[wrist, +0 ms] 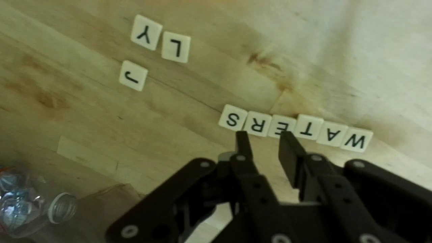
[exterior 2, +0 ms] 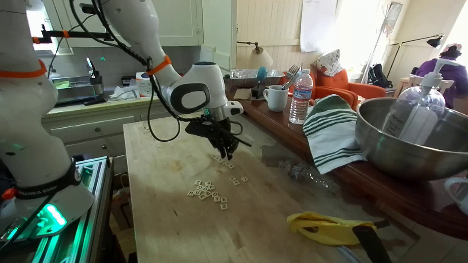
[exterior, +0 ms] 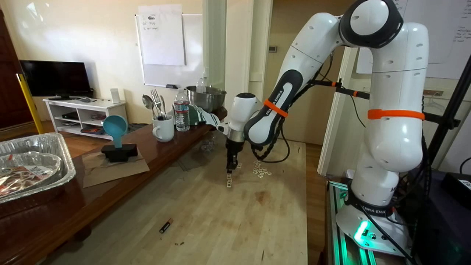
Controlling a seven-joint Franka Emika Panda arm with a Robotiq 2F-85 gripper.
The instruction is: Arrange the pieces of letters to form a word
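The letter pieces are small flat cream tiles on the light wood table. In the wrist view, a row of tiles reads WATERS upside down, slightly uneven but close together. The row also shows in both exterior views. A Y tile, an L tile and a J tile lie apart from it. A loose cluster of tiles lies farther off, also seen in an exterior view. My gripper is partly open and empty; its fingertips overlap the row's lower edge near S and E.
A clear bottle lies on its side, also in the wrist view. A yellow pouch and a battery lie on the table. A raised dark ledge beside it holds a mug, an upright bottle and a steel bowl.
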